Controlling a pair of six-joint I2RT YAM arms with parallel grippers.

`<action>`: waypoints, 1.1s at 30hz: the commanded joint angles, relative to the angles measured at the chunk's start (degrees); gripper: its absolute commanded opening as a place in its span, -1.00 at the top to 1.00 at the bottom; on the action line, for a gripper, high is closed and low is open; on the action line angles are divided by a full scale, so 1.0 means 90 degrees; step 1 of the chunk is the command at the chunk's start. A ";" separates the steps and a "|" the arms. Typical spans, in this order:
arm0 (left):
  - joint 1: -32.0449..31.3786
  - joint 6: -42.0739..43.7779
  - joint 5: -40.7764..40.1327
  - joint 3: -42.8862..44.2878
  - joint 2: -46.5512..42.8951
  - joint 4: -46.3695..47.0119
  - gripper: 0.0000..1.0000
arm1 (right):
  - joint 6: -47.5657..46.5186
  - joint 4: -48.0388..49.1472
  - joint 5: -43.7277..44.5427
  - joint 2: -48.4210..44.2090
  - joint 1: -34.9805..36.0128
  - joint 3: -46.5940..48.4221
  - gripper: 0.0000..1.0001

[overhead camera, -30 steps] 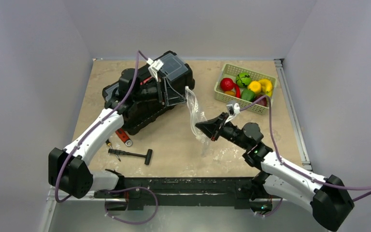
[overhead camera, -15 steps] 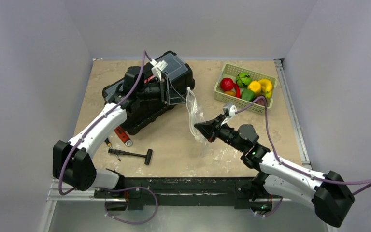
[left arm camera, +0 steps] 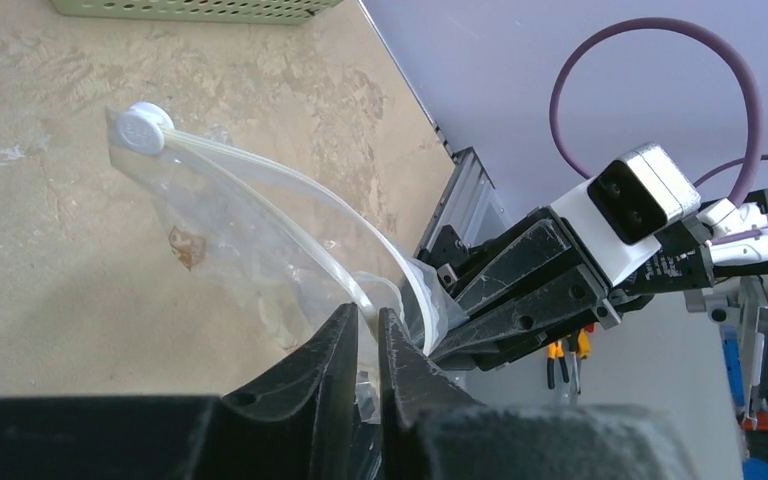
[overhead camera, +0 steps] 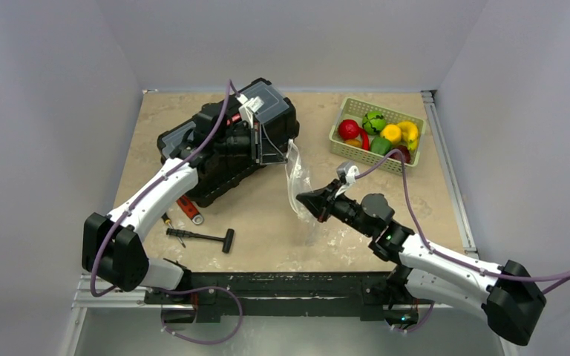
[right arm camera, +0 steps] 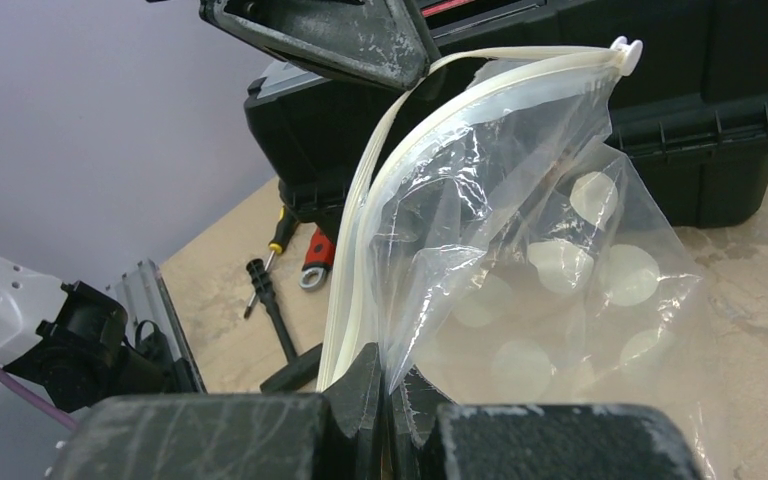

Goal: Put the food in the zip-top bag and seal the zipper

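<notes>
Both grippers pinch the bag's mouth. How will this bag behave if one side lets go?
Probably floppy: the zip-top bag is thin crinkled film sagging below the zipper, so a released side would likely collapse. Likely light; dropped food may swing it. It might slip, since left gripper and right gripper pinch only its edge.

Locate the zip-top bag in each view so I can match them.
Top external: zip-top bag mid-table, just right of the black toolbox.
Left wrist: bag centre-left, over bare tabletop.
Right wrist: bag fills centre-right, polka dots showing.
Shared landmark: the whitish zipper curving along its open mouth.
</notes>
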 commanded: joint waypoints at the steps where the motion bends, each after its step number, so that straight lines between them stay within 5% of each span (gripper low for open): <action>1: -0.0023 0.0251 0.0075 0.0276 -0.0010 0.0068 0.81 | -0.0294 0.0021 0.0372 -0.0118 0.0246 0.0330 1.00; 7: -0.0018 0.0426 -0.0044 0.0220 -0.0112 0.0040 1.00 | -0.0510 -0.0250 0.0885 -0.0099 0.0620 0.0464 0.97; 12: -0.0023 0.0554 -0.0093 0.0123 -0.0282 0.0136 1.00 | -0.0510 -0.0424 0.1077 -0.0105 0.0647 0.0465 0.66; 22: -0.0036 0.0666 -0.0139 0.0035 -0.0413 0.0229 1.00 | 0.0129 -0.1432 0.1676 -0.0196 0.0647 0.0758 -0.28; 27: -0.0162 0.1069 -0.0543 0.0163 -0.0518 -0.0263 1.00 | 0.0703 -0.2033 0.1832 -0.0311 0.0646 0.1201 -0.54; 33: -0.0273 0.1234 -0.0713 0.0244 -0.0491 -0.0499 1.00 | 0.1398 -0.3356 0.2414 0.0110 0.0637 0.2527 -0.58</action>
